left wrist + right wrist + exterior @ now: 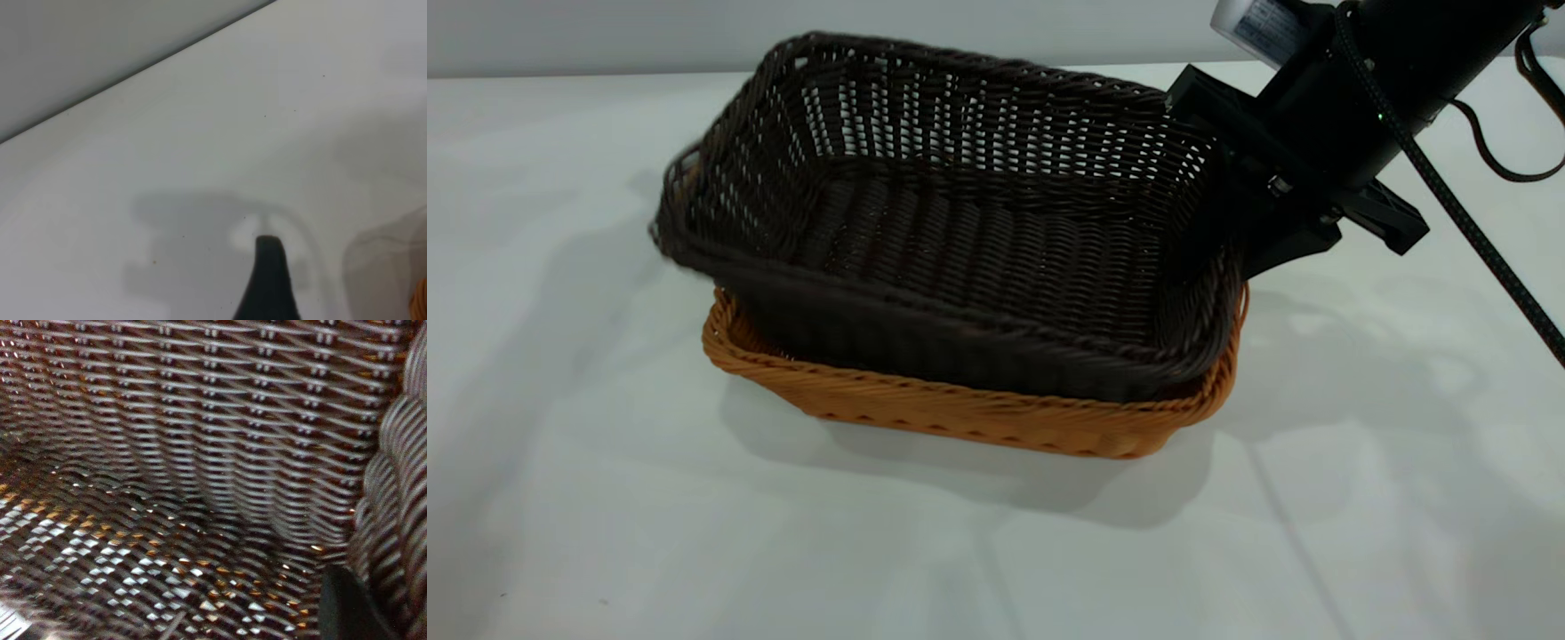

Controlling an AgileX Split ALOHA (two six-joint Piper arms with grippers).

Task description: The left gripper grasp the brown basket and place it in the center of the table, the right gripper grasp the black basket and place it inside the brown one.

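Note:
The black basket [960, 222] hangs tilted, its near side low inside the brown basket [978, 413] and its far side raised. The brown basket sits on the table [605, 498] near the middle. My right gripper [1240, 240] is shut on the black basket's right rim. In the right wrist view one finger [347, 607] lies inside the basket against the braided rim [400, 487]. My left gripper [331, 293] is open and empty above the bare table [200, 167], out of the exterior view. Only one of its fingers [267, 273] shows. An edge of the brown basket [421, 303] lies beside it.
The table's far edge [133, 77] meets a plain grey wall. A black cable [1449, 196] trails from the right arm over the table's right side.

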